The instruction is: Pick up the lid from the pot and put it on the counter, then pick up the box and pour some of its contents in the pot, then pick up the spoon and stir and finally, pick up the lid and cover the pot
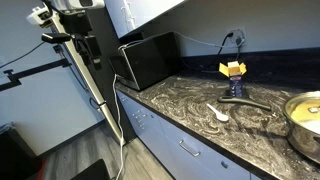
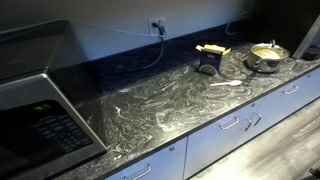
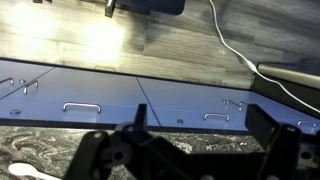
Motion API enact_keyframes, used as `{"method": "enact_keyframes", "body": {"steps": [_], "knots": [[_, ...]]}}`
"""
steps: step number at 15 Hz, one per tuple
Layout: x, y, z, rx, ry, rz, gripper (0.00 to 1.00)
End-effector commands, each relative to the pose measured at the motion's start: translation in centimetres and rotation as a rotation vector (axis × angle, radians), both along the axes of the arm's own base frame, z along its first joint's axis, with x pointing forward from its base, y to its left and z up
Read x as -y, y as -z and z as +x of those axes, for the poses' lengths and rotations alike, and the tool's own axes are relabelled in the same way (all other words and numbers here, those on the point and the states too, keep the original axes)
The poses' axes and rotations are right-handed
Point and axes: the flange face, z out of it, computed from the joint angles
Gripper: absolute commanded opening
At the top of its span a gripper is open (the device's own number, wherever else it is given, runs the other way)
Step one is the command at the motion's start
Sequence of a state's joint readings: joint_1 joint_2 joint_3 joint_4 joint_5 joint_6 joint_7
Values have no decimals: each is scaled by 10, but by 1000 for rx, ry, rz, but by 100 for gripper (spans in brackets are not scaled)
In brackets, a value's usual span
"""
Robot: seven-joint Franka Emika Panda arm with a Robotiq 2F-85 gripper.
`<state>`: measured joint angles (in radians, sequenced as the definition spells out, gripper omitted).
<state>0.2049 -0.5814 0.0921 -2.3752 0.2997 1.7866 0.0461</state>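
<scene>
The steel pot (image 1: 303, 132) (image 2: 266, 62) stands at one end of the black marbled counter (image 1: 190, 105) (image 2: 160, 105). The small glass lid (image 2: 267, 49) appears to rest on top of it. The dark blue box (image 1: 233, 69) (image 2: 211, 49) stands near the back wall with a dark object (image 1: 240, 100) in front of it. The white spoon (image 1: 219, 113) (image 2: 229, 83) (image 3: 22, 172) lies on the counter in front of the box. My gripper (image 3: 198, 130) hangs open and empty above the counter's front edge, well away from all of them.
A big black microwave (image 1: 147, 60) (image 2: 35, 105) fills the counter's other end. Blue drawers (image 3: 100, 95) (image 2: 235, 125) run below the counter, with wood floor (image 3: 90, 35) beyond. A cable (image 1: 205, 45) hangs from the wall outlet. A tall fridge (image 1: 85, 70) stands beside the microwave.
</scene>
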Motion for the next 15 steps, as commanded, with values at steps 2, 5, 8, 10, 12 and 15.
{"method": "enact_keyframes", "body": {"steps": [2,5,8,10,12,15], "knots": [[0,-1,0,-1,0,0,100],[0,-1,0,-1,0,0,100],[36,-9,32,56,200,12,100],[78,-14,53,96,312,11,100],[121,-15,69,135,423,7,100],[185,-16,85,195,586,-3,100]]}}
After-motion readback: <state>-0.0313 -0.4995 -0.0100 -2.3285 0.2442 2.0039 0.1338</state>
